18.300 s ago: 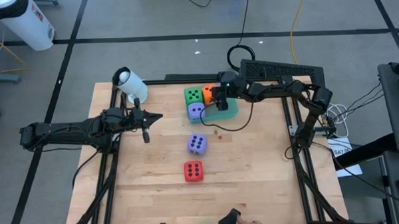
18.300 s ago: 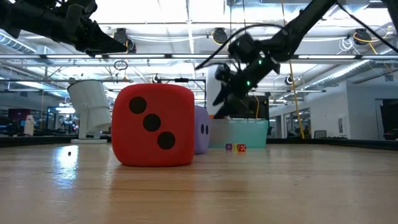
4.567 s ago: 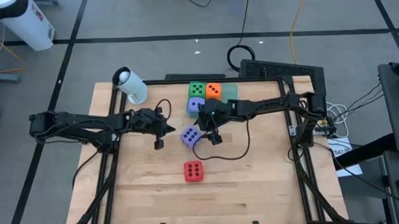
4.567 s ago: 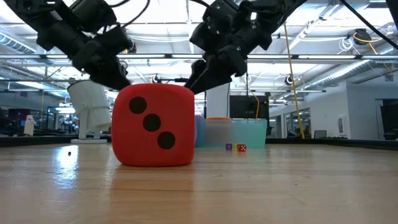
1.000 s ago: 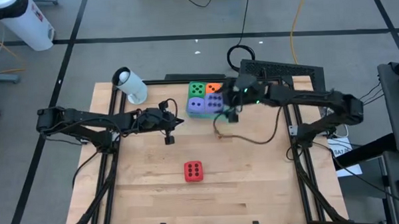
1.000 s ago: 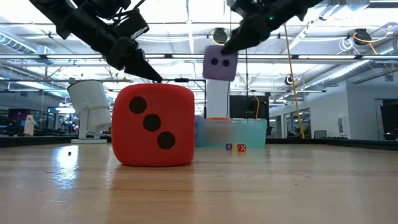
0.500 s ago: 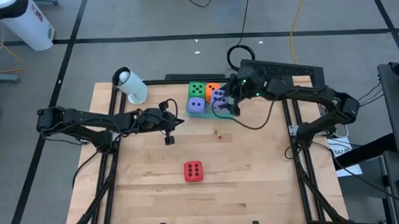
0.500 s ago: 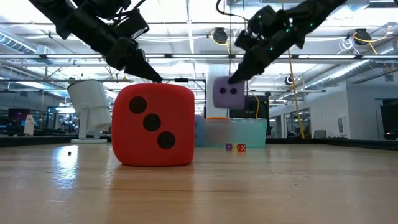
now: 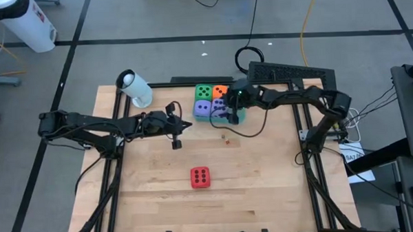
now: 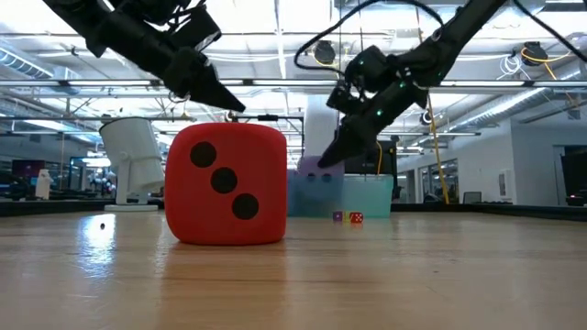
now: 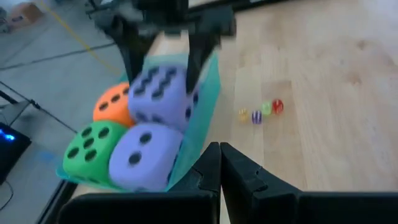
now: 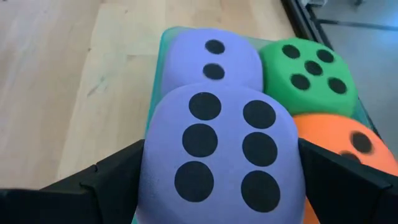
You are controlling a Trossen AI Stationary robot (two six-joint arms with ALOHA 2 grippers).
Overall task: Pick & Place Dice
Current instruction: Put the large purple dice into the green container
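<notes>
In the high view, at left of centre, the left claw (image 9: 177,133) hangs over bare counter (image 9: 264,183), its fingers pressed together on nothing, pointing toward the tray.

Below centre, the red die (image 9: 200,176) sits alone on the wood, well apart from everything else and not yet placed.

Just right of centre near the top, the green tray (image 9: 241,116) carries the green die (image 9: 204,92), the orange die (image 9: 220,92) and a purple die (image 9: 202,109) showing two pips. The right claw (image 9: 227,110) reaches in from the right and grips the second purple die (image 12: 221,146), six pips up, its fingers spread wide against opposite sides as it sets the cube into the tray beside the others.

The dice look like light, soft foam, likely to squash a little and unlikely to slip or break. The red one is best taken across two opposite flat faces, squarely at mid-height.
</notes>
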